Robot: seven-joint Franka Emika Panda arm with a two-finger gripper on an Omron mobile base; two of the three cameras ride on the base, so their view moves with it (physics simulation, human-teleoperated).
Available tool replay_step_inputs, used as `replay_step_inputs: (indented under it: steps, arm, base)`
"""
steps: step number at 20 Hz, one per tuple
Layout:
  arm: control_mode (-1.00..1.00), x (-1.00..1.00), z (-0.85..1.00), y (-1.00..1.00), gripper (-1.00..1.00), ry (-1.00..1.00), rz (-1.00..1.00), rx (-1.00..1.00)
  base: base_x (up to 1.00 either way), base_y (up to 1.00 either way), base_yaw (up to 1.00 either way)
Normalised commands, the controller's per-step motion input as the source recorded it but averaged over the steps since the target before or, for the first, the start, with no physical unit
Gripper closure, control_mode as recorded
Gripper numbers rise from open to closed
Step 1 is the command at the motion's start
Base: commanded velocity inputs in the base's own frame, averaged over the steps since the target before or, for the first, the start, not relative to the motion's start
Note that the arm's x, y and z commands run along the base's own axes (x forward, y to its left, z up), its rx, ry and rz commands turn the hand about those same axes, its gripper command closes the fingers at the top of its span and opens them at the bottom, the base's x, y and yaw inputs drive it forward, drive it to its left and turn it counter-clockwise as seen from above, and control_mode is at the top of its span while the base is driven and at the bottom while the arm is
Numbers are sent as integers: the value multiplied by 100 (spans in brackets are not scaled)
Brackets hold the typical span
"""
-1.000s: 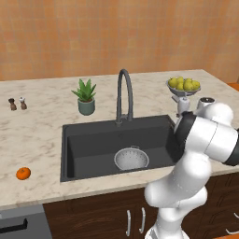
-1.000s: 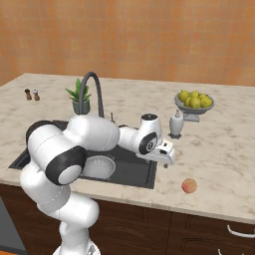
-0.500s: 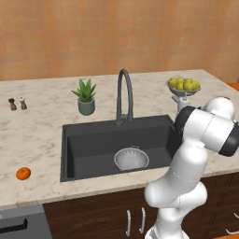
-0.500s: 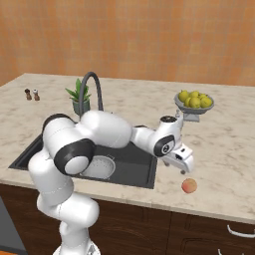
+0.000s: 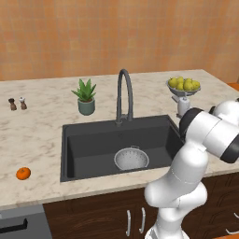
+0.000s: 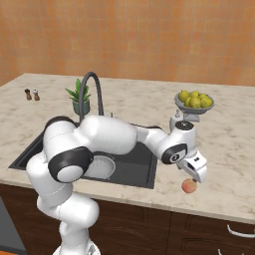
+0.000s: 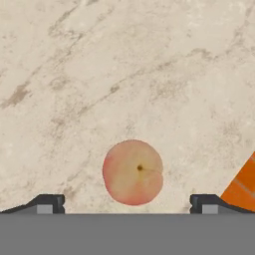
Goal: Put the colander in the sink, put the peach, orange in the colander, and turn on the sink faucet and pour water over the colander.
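Counter [image 6: 234,149] carries the sink [image 5: 93,140], with the colander [image 5: 131,158] seated over its drain, ready for fruit. Gripper [image 6: 195,172], jaws wide apart, hangs above the peach [image 7: 133,172], straddling it for pickup.

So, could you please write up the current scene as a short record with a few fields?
colander: in the sink, over the drain
peach: on the counter right of the sink, under the gripper
orange: on the counter left of the sink
faucet: behind the sink, no water visible
gripper: open, just above the peach, fingertips either side of it
done so far: colander placed; both fruits not yet in it
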Motion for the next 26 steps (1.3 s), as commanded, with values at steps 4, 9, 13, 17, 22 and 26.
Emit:
replay_step_inputs:
  steps: [4, 9, 13, 17, 22, 26]
  arm:
    - [-100, 11, -22, 2, -100, -9, -8, 0]
    - [-100, 4, -18, 7, -100, -8, -1, 2]
    - [-100, -13, -8, -1, -100, -1, -2, 0]
    - [-100, -13, -4, 0, -100, 0, -5, 0]
    - [-100, 0, -16, 0, -100, 0, -6, 0]
    - [-100, 0, -26, 0, -100, 3, -4, 0]
  base:
    - [0, 0, 0]
    - [0, 0, 0]
    - [0, 0, 0]
    - [0, 0, 0]
    - [0, 0, 0]
    - [0, 0, 0]
